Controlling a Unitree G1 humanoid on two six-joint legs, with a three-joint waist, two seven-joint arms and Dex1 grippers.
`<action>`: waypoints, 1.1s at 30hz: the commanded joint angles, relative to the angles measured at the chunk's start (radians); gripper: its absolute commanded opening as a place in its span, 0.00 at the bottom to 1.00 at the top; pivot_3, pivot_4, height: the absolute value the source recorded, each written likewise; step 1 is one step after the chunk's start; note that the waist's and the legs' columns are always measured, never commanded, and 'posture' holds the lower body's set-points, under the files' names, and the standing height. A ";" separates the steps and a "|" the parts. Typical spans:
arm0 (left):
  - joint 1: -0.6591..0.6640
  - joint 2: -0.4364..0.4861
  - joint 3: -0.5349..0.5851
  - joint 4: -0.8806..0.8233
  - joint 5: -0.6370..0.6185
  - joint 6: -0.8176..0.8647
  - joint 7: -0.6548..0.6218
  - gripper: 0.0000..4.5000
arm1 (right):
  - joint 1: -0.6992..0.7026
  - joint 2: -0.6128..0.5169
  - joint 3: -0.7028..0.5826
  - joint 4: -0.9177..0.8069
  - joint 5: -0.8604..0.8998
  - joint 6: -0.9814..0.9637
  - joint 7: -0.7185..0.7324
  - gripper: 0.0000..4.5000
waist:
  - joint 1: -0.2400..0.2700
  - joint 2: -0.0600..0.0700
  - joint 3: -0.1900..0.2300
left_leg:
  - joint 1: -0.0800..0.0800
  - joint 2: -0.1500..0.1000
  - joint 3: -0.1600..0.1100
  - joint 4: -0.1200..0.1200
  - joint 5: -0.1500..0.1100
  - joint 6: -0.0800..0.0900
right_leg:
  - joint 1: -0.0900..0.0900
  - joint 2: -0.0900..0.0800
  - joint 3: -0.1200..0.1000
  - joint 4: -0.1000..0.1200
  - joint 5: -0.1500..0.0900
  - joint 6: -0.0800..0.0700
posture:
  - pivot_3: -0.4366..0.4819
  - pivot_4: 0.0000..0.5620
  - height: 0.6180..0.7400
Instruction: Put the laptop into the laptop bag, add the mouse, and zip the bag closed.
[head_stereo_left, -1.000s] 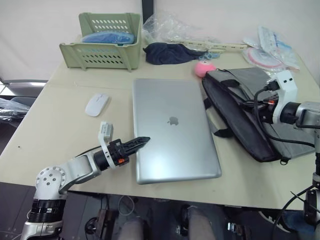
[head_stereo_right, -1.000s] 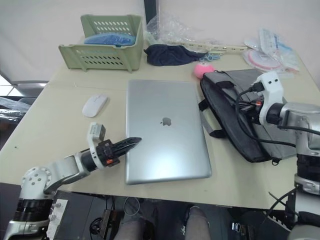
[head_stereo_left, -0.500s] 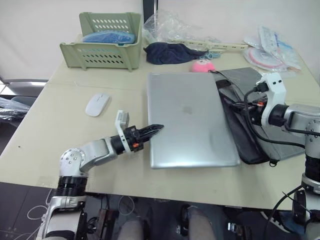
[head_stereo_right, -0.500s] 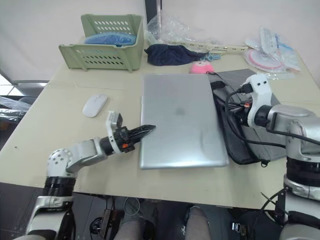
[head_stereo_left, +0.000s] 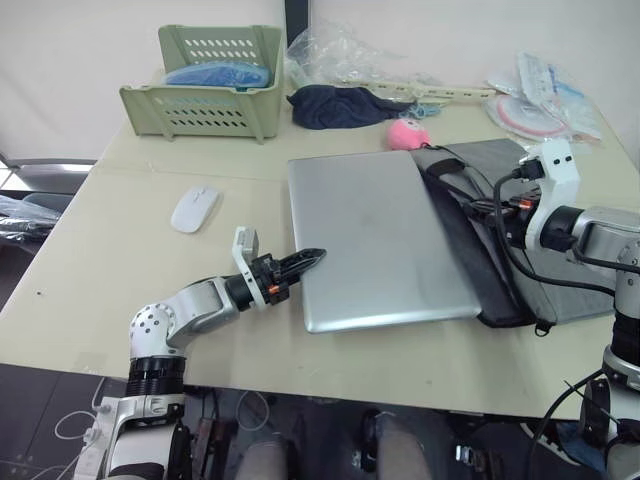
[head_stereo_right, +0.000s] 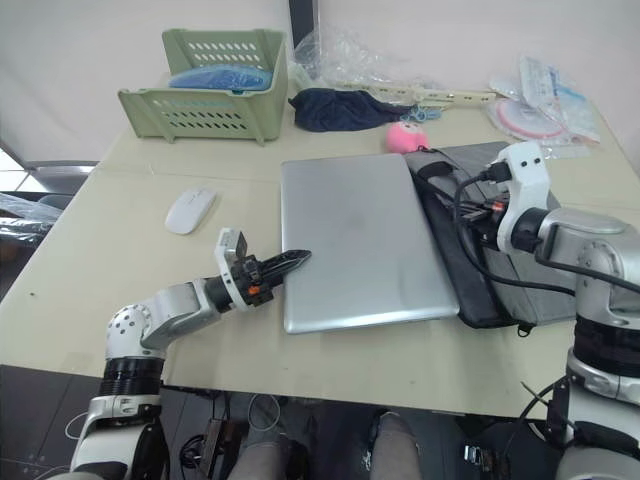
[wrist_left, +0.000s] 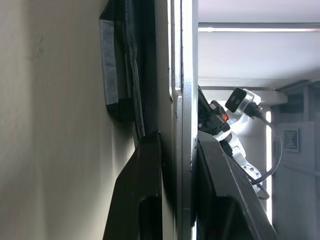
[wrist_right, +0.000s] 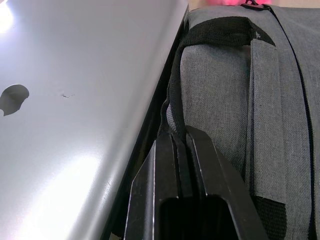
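The silver laptop (head_stereo_left: 380, 240) is mid-table, its left edge held up off the table and its right side resting over the open mouth of the grey and black laptop bag (head_stereo_left: 490, 160). My left gripper (head_stereo_left: 312, 258) is shut on the laptop's left edge; in the left wrist view its fingers (wrist_left: 145, 200) clamp the thin metal edge (wrist_left: 186, 100). At the bag's near rim, my right gripper (wrist_right: 180, 131) is shut on a black strap of the bag (wrist_right: 225, 80), with the laptop (wrist_right: 75, 100) right beside it. The white mouse (head_stereo_left: 193, 209) sits alone at the left.
A green basket (head_stereo_left: 205, 95) stands at the back left. A dark cloth (head_stereo_left: 335, 105), a pink plush toy (head_stereo_left: 408, 133) and clear plastic bags (head_stereo_left: 345, 55) line the back. Packets (head_stereo_left: 540, 100) lie at the back right.
The laptop has slid right with my left gripper, from beside the bag to partly over its open mouth, and turned slightly. My right gripper still holds the bag's edge.
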 joint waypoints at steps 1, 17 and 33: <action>-0.010 -0.015 0.039 -0.076 -0.065 0.023 -0.024 0.07 | -0.017 -0.009 -0.031 -0.010 0.000 -0.035 -0.026 0.00 | 0.000 0.000 0.000 | 0.000 0.000 0.000 0.000 0.000 0.000 | 0.000 0.000 0.000 0.000 0.000 0.000 | 0.48 0.27 1.00; -0.003 -0.010 0.044 -0.053 -0.065 0.053 -0.010 0.07 | -0.018 0.016 -0.031 -0.017 0.016 -0.053 -0.069 0.00 | 0.000 0.000 0.000 | 0.000 0.000 0.000 0.000 0.000 0.000 | 0.000 0.000 0.000 0.000 0.000 0.000 | 0.48 0.27 1.00; -0.178 -0.064 -0.015 0.118 -0.065 -0.008 0.045 0.07 | 0.004 0.106 -0.046 -0.164 0.113 0.080 -0.121 0.00 | 0.000 0.000 0.000 | 0.000 0.000 0.000 0.000 0.000 0.000 | 0.000 0.000 0.000 0.000 0.000 0.000 | 0.48 0.27 1.00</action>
